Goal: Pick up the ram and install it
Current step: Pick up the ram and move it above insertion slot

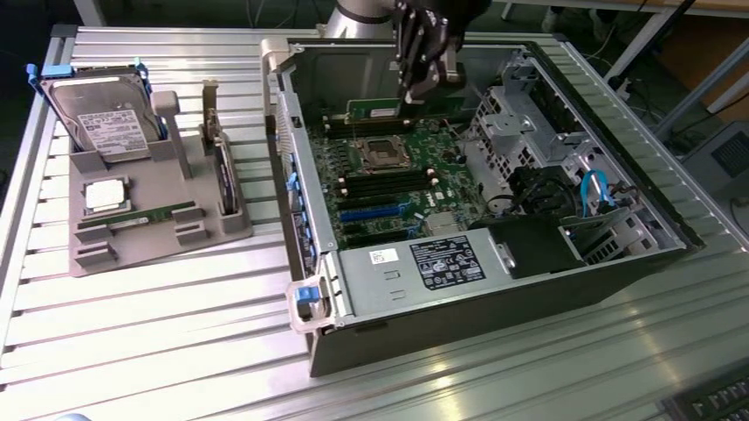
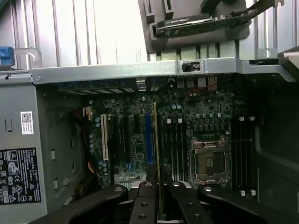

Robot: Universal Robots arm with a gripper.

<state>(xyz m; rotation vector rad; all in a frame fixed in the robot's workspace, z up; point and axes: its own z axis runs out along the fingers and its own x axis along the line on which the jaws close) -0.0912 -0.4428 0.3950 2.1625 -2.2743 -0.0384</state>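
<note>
Evidently the hand (image 1: 413, 90) was closed on the ram (image 1: 377, 110), gripping its upper edge inside the open computer case (image 1: 655, 237), at about 12 o'clock from the CPU socket (image 1: 381, 154) in the exterior view. In the wrist view the stick ran edge-on out from between the fingers (image 2: 144, 201). Done well, I judge, this step wanted the ram parallel to the black memory slots (image 1: 377, 186) at the socket's 6 o'clock, level along its length and pressed evenly.
</note>
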